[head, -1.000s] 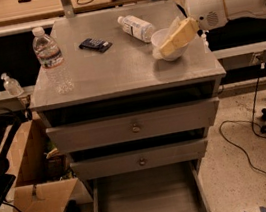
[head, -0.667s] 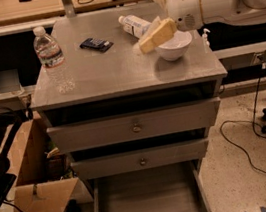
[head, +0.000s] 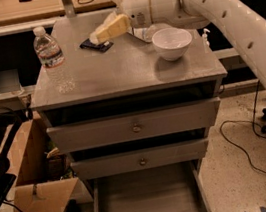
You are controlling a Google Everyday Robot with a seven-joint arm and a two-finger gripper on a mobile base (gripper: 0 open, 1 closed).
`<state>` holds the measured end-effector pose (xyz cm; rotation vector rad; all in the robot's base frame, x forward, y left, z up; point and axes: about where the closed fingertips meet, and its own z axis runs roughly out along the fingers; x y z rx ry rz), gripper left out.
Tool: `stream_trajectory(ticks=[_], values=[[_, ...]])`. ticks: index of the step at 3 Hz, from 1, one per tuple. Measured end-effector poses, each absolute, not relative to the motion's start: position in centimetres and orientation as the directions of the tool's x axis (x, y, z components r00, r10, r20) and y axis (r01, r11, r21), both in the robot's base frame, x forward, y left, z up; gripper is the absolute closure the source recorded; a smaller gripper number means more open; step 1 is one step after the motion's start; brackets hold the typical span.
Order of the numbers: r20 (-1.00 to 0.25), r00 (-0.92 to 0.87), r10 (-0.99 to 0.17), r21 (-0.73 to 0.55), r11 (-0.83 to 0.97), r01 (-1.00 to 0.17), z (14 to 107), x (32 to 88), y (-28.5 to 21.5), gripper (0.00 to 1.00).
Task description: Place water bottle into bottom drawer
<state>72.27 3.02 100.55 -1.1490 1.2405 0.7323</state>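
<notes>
The clear ribbed plastic water bottle (head: pixel 52 58) is standing upright near the front-left corner of the grey metal bench (head: pixel 117 75). The tool (head: pixel 101 14) is hovering empty, fingers spread, over the bench's back. The lowest wide grey drawer (head: pixel 148 202) is lying open.

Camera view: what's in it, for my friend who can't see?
The robot's hand hovers open over the cabinet top, near a white bowl. The water bottle stands upright at the top's left edge. The bottom drawer is open.
</notes>
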Motion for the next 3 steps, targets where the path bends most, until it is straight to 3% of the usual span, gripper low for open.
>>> stream_trajectory(ticks=[1, 2, 3], values=[[-0.971, 0.165, -0.171, -0.205, 0.252, -0.946, 98.6, 73.7, 7.9, 0.00], [-0.955, 0.106, -0.278, -0.170, 0.217, -0.961, 95.7, 72.4, 10.9, 0.00], [-0.952, 0.084, -0.294, -0.145, 0.196, -0.970, 93.8, 70.6, 13.0, 0.00]])
